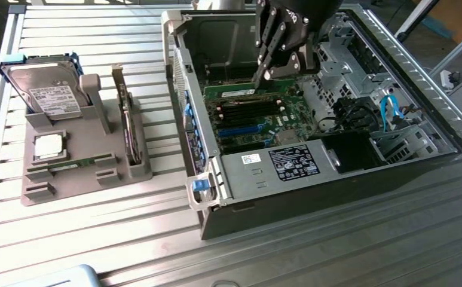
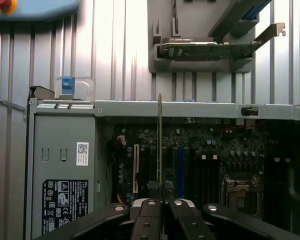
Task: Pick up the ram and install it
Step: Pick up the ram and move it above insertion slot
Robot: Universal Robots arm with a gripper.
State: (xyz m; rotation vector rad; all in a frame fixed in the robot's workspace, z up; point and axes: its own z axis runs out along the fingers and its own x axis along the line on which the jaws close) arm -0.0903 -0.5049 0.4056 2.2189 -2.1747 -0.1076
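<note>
Black pincer [image 1: 263, 79] angled downward, clamped.
Its two fingers [image 2: 150, 220] pinch a thin green ram board [image 2: 160, 145], edge-on between their tips.

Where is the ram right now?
The ram is pinched edge-on in the gripper, over the motherboard inside the open case, at the exterior view's top middle.

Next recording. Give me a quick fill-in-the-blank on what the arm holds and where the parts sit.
1. The gripper has its fingers shut on the ____.
2. The gripper hangs inside the open ____, above its motherboard.
3. The hard drive stands in the gray holder on the exterior view's ____.
4. The expansion card stands ____ in that holder.

Missing words: ram; computer case; left; upright.
</note>
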